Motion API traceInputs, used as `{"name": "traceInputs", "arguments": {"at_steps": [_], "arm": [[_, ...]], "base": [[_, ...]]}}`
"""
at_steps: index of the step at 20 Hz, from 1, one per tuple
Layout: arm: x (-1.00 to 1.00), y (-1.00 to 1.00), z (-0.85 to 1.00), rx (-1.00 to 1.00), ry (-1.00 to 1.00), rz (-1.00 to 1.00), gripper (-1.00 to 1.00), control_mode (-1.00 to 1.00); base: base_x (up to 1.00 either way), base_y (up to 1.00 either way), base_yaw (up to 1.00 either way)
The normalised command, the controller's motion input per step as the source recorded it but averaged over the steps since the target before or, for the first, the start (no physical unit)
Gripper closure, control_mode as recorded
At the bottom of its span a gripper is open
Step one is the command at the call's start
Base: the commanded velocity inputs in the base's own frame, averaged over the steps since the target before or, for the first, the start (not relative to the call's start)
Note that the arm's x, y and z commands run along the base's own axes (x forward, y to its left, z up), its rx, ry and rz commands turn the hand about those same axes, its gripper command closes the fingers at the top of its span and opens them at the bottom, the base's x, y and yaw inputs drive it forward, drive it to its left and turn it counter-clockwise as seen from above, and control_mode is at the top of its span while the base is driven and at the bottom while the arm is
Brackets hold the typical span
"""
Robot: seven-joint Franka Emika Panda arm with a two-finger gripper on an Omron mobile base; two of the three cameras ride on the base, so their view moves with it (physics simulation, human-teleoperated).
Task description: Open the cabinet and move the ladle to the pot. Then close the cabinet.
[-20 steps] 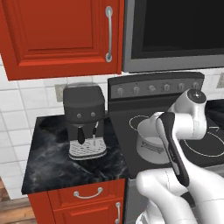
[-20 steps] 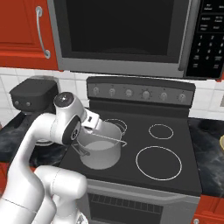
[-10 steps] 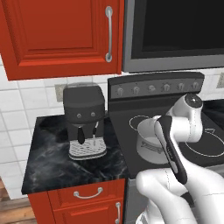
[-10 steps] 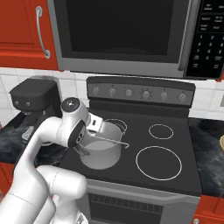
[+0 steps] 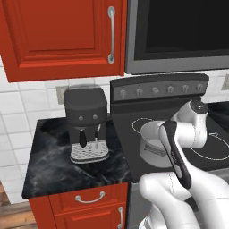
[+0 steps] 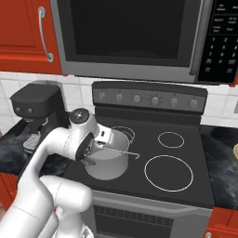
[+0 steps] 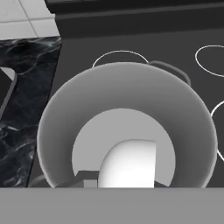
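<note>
The silver-grey pot (image 6: pixel 111 166) stands on the stove's front left burner; it is also the pot (image 5: pixel 151 150) partly behind my arm. From above, the pot (image 7: pixel 57 118) has a pale inside. My gripper (image 6: pixel 95 151) hangs over its left rim, shut on the ladle. The ladle's thin handle (image 6: pixel 125 152) sticks out to the right across the pot's mouth. A pale rounded part of the ladle (image 7: pixel 129 164) sits up between my fingers. My fingertips are hidden. The cabinet is out of view.
A black coffee machine (image 5: pixel 85 120) stands on the dark marble counter (image 5: pixel 49 165) left of the black stove (image 6: pixel 176 153). Above are a microwave (image 6: pixel 135 37) and a single-door red wall cabinet (image 5: pixel 58 36). Red drawers (image 5: pixel 85 203) sit below the counter.
My arm has shifted a little to the right and down, bringing the hand and the ladle lower over the pot. The pot has not moved.
</note>
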Motion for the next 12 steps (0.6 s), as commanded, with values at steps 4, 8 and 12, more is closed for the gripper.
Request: {"name": "traceInputs", "arguments": {"at_steps": [4, 8, 12], "arm": [[0.00, -0.06, -0.09, -0.01, 0.00, 0.10, 1.00, -1.00], [0.05, -0.04, -0.07, -0.03, 0.00, 0.10, 1.00, -1.00], [0.16, 0.00, -0.03, -0.04, 0.00, 0.07, 1.00, -1.00]], "base": [[0.00, 0.00, 0.00], [0.00, 0.00, 0.00], [0.00, 0.00, 0.00]]}}
